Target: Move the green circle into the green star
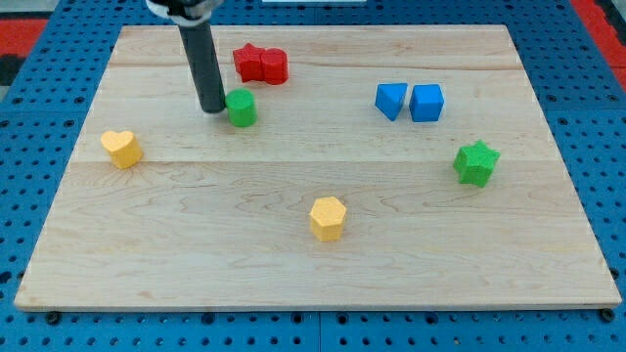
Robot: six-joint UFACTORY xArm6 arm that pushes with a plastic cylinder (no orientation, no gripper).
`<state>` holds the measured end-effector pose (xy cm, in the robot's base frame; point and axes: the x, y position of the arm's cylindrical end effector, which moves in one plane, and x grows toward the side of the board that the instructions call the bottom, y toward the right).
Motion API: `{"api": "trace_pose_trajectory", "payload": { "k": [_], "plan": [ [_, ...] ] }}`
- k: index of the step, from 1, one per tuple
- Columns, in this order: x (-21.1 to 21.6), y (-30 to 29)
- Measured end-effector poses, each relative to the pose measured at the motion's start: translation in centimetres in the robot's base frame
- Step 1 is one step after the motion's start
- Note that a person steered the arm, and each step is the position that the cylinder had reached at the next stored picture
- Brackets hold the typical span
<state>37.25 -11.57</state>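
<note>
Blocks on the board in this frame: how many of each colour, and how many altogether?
Red: 2, red star and a second red block, touching.
Blue: 2, blue block and blue cube.
Green: 2, green circle beside my tip, and green star.
Yellow: 2, yellow heart and yellow hexagon.
Total: 8

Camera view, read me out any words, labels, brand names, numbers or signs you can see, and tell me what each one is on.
None: no text, number, label or sign can be read anywhere in this view.
The wooden board is plain.
The blocks, including the green circle and green star, carry no markings.
My tip, just left of the green circle, is on a plain dark rod.
The blue pegboard around the board shows only holes.
</note>
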Motion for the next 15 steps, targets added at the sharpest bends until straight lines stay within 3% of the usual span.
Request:
{"api": "trace_pose_trajectory", "payload": {
  "k": [1,2,4,7,11,12,15],
  "plan": [
    [1.1,2.4],
    [0.9,0.5],
    [-1.5,2.8],
    [2.2,11.6],
    [7.9,17.0],
    [8.0,20.6],
    [5.2,21.1]
  ]
}}
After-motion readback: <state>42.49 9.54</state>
